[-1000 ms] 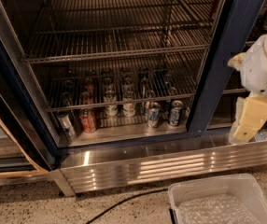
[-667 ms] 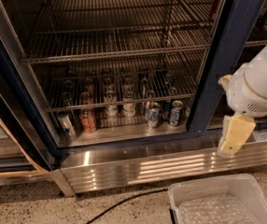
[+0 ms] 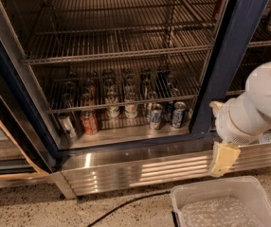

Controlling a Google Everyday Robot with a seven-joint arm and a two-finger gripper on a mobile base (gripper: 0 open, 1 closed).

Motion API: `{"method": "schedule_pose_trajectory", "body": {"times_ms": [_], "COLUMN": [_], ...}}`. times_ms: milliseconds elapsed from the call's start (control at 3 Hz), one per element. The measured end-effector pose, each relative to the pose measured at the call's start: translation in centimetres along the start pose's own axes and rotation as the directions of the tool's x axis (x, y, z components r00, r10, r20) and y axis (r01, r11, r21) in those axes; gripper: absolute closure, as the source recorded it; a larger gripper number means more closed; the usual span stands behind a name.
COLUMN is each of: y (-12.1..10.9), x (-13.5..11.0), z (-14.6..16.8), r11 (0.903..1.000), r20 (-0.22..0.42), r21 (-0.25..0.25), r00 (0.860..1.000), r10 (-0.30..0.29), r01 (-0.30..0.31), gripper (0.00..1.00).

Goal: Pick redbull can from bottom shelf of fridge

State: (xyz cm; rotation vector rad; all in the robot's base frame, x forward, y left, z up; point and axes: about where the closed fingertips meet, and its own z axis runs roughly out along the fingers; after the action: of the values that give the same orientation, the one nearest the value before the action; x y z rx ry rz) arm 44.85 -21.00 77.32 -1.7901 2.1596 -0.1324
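**Fig.** Gripper [image 3: 224,158] (cream-coloured, at the end of the white arm [image 3: 263,103]) hangs low at right, outside the fridge [image 3: 230,56] and in front of its ribbed steel base [image 3: 140,170]. It is fully open, and it appears to hold nothing. The redbull can [image 3: 178,115] stands upright at the front of the bottom shelf [image 3: 126,133], just beside a similar can and well apart from the red can [image 3: 89,122]. Judged light, rigid but thin-walled, smooth and perhaps slick. Best taken across the mid-body, without crushing.
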Motion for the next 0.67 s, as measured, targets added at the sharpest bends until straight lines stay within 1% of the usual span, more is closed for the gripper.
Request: {"method": "schedule_pose_trajectory", "body": {"times_ms": [333, 667], "y": [1.38, 1.38], "x": [0.67, 0.67], "z": [3.68, 3.7], "r11": [0.9997, 0.9997], "r20": [0.003, 0.003], "r21": [-0.014, -0.014], "r00": [1.0, 1.0], "r10": [-0.018, -0.017], "r01": [0.018, 0.017], "gripper": [0.0, 0.0]}}
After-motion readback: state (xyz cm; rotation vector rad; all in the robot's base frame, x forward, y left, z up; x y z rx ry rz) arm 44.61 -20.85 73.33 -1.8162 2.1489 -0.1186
